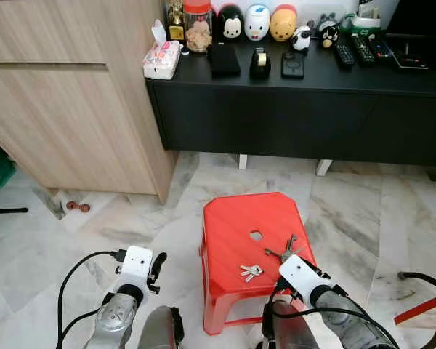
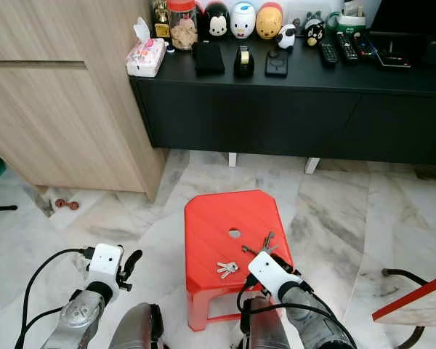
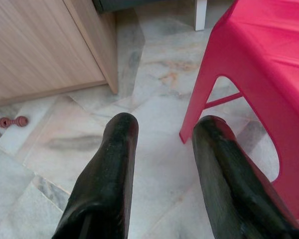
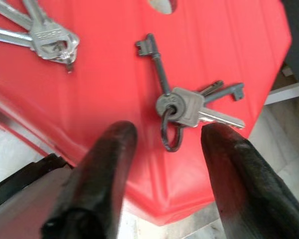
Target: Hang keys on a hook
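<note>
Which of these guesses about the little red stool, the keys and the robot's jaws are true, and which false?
1. Two bunches of keys lie on the red plastic stool. True: a dark key bunch and a silver key bunch.
2. The right gripper grips the dark key bunch. False: its jaws are open, just short of it.
3. The left gripper hangs over marble floor. True.
4. The stool's top is solid. False: it has a round hole.

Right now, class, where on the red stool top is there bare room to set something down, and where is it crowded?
The red stool is bare across its far half, behind the centre hole. The near edge is crowded: silver keys lie near the middle, the dark key bunch sits at the near right corner, and the open right gripper hangs over that bunch.
</note>
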